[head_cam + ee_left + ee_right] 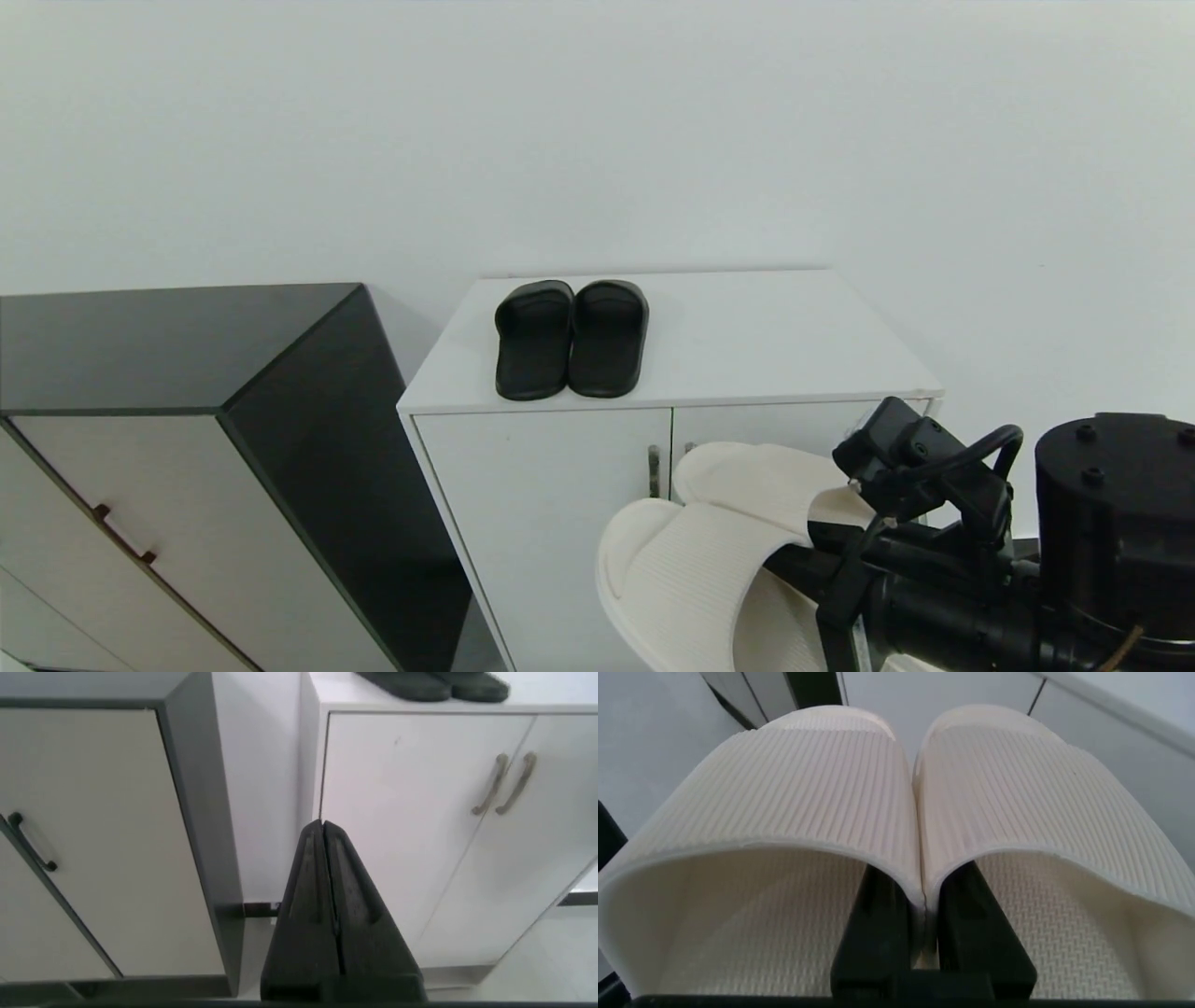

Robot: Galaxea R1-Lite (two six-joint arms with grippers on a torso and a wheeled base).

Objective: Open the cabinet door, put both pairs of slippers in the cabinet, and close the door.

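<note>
A pair of black slippers (570, 338) lies side by side on top of the white cabinet (541, 504), toes toward the wall. Both cabinet doors are closed, their two metal handles (505, 784) meeting at the middle seam. In front of the right door, my right gripper (794, 560) is shut on a pair of cream ribbed slippers (709, 551), its fingers (878, 924) tucked inside the straps and pinching the two inner walls together (920, 943). My left gripper (322, 835) is shut and holds nothing. It hangs low, in front of the gap between the two cabinets.
A dark cabinet (187, 345) with pale door fronts and dark handles (33, 842) stands close to the left of the white cabinet (411, 812). A plain white wall (597, 140) runs behind both. Light floor (551, 961) shows below the white cabinet.
</note>
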